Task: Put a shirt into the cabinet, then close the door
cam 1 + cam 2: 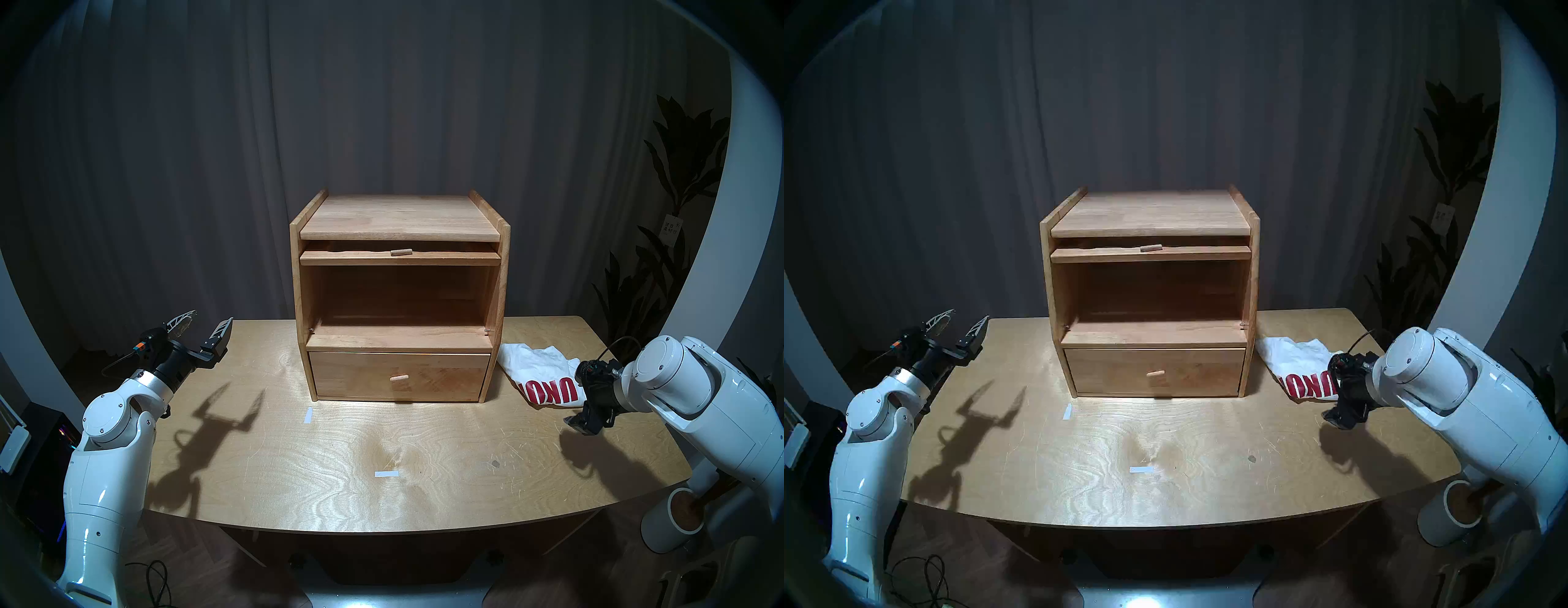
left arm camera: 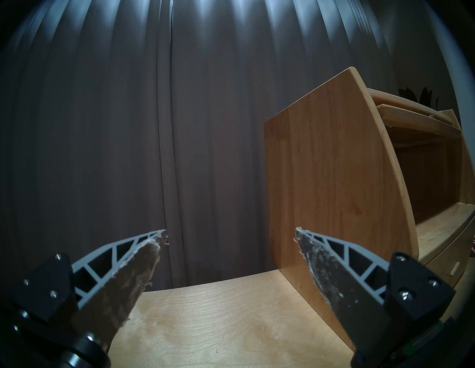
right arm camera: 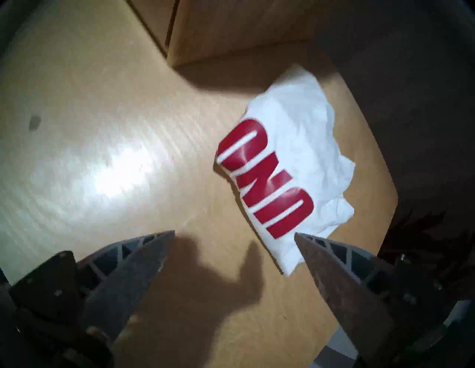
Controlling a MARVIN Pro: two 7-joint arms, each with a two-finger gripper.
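I hover right pincer [image 3: 234, 232], jaws apart, over shirt [image 3: 290, 156] on tabletop [image 1: 339, 446] beside cabinet [image 1: 399, 297]; door [image 1: 399, 257] raised for loading. Left pincer [image 2: 230, 231] apart, idle.

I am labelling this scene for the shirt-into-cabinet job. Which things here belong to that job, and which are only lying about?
Belong to the job:
- shirt, on the table right of the cabinet
- cabinet, upper compartment open
- door, slid in under the top
- right gripper, open beside the shirt

Only lying about:
- two white tape strips
- plant
- left gripper, open, idle
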